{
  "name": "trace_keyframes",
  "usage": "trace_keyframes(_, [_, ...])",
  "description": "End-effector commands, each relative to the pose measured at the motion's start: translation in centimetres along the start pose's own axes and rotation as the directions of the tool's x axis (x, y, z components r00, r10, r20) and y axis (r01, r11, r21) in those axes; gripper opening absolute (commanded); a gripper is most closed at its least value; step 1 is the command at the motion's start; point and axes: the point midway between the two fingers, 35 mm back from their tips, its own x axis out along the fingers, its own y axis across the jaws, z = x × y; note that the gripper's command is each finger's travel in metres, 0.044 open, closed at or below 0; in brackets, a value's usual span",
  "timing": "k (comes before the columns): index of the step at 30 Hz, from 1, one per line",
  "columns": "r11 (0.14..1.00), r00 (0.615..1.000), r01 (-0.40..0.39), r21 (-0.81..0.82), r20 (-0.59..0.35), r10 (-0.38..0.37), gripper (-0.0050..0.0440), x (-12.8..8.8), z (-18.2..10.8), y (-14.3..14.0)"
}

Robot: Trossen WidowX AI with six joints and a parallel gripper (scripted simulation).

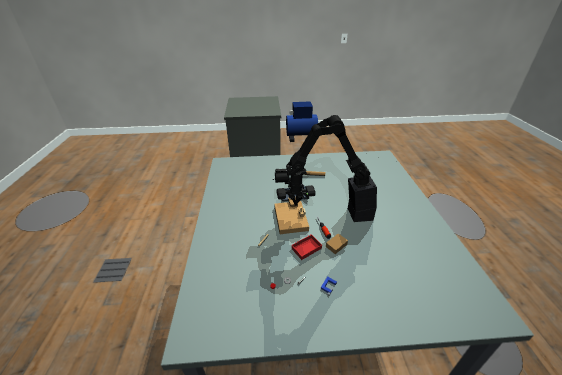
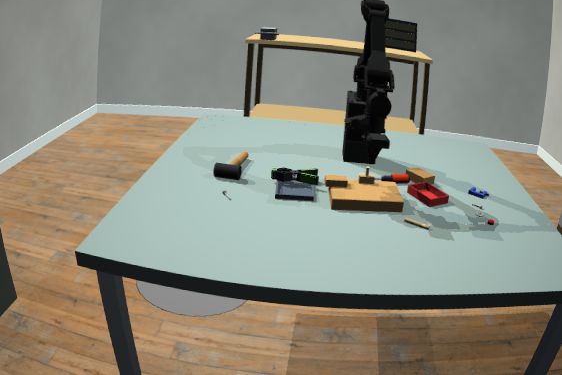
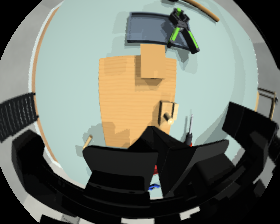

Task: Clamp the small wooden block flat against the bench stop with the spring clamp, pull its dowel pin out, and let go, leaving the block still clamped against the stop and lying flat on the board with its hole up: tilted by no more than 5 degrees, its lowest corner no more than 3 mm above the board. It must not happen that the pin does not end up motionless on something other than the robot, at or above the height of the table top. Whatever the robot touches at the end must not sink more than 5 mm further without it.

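The small wooden block (image 1: 302, 213) (image 2: 366, 179) (image 3: 162, 112) sits near one edge of the wooden board (image 1: 291, 224) (image 2: 365, 196) (image 3: 118, 105), apart from the bench stop (image 2: 336, 181) (image 3: 152, 61). Its dowel pin (image 2: 367, 171) (image 3: 168, 119) stands up from it. A small tilt cannot be told. The green and black spring clamp (image 2: 308, 176) (image 3: 180, 25) lies over the slate-coloured tray (image 2: 295, 192) (image 3: 148, 31), beside the stop end of the board. My gripper (image 1: 296, 203) (image 3: 150, 129) is shut and empty, above the board; its fingertips are hard to make out in the exterior view.
A black mallet (image 2: 227, 171) lies beyond the tray. A red screwdriver (image 1: 326, 230) (image 2: 400, 178), red box (image 1: 306, 247) (image 2: 428, 195) and brown block (image 1: 337, 243) (image 2: 420, 175) lie beside the board. A loose dowel (image 1: 263, 240) (image 2: 417, 223), blue C-shaped piece (image 1: 324, 285) and red ball (image 1: 272, 285) lie farther out.
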Motion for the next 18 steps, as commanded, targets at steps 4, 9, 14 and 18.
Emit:
trace_keyframes(4, [1.000,1.000,0.000,0.000,0.000,0.000,0.0000,0.0,0.0,0.0])
trace_keyframes(9, [1.000,1.000,0.000,0.000,0.000,0.000,0.0000,0.2,0.1,0.0])
trace_keyframes(14, [1.000,1.000,0.000,0.000,0.000,0.000,0.0000,0.6,0.1,0.0])
trace_keyframes(18, [1.000,1.000,0.001,0.000,0.001,-0.001,0.0000,1.3,0.1,0.1])
